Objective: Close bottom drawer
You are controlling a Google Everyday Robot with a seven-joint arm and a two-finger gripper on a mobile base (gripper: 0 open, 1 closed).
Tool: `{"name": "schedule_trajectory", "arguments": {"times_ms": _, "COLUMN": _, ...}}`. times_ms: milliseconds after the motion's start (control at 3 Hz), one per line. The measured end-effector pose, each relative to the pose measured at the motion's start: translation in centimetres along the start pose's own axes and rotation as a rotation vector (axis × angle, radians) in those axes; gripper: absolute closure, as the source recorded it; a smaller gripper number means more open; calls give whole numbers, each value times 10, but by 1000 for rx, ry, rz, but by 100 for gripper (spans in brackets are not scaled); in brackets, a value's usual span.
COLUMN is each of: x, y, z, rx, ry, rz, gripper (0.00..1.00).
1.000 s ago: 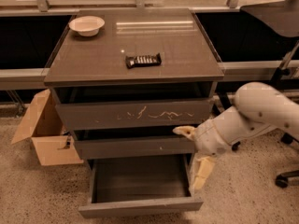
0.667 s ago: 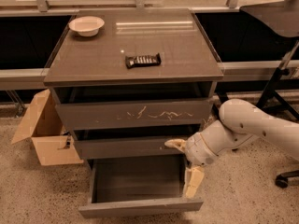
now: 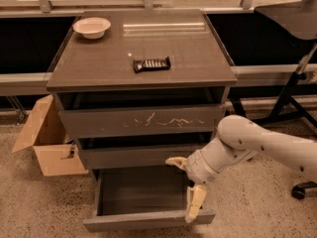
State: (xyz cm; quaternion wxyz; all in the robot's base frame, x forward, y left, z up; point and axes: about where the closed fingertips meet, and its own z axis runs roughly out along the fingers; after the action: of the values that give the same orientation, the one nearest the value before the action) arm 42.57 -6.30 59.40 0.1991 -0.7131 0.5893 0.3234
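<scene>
Logged a three-drawer cabinet in dark grey-brown wood, viewed from above and in front.

Found the bottom drawer [image 3: 143,221] pulled well out at floor level, its slim plain front nearest the camera and its inside floor in open view. Above it, noted the middle drawer [image 3: 131,156] slightly out, and the tall top drawer [image 3: 99,121] with white scratches across its front, also slightly out.

Spotted the gripper [image 3: 184,183] over the right part of the open bottom drawer, at the end of a white arm [image 3: 262,144] reaching in from the right. Jaws spread wide, holding nothing. Upper finger [image 3: 175,161] pointing left, just below the middle drawer's front. Lower finger [image 3: 195,204] hanging down, its tip at the top edge of the bottom drawer's front near the right end. Cannot tell whether that tip touches the wood.

On the counter [image 3: 193,53]: a pale bowl [image 3: 92,27] at the back left corner, and a dark wrapped bar [image 3: 151,64] near the middle, well apart from the bowl.

On the speckled floor left of the cabinet: an open cardboard box [image 3: 47,155], flap raised. At the far right, part of a wheeled chair base [image 3: 297,191].
</scene>
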Motion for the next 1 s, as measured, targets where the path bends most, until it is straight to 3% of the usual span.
{"name": "schedule_trajectory", "arguments": {"times_ms": 667, "x": 41, "y": 1, "z": 98, "rx": -64, "ry": -91, "rz": -106, "gripper": 0}}
{"name": "schedule_trajectory", "arguments": {"times_ms": 1000, "x": 41, "y": 1, "z": 98, "rx": -64, "ry": -91, "rz": -106, "gripper": 0}}
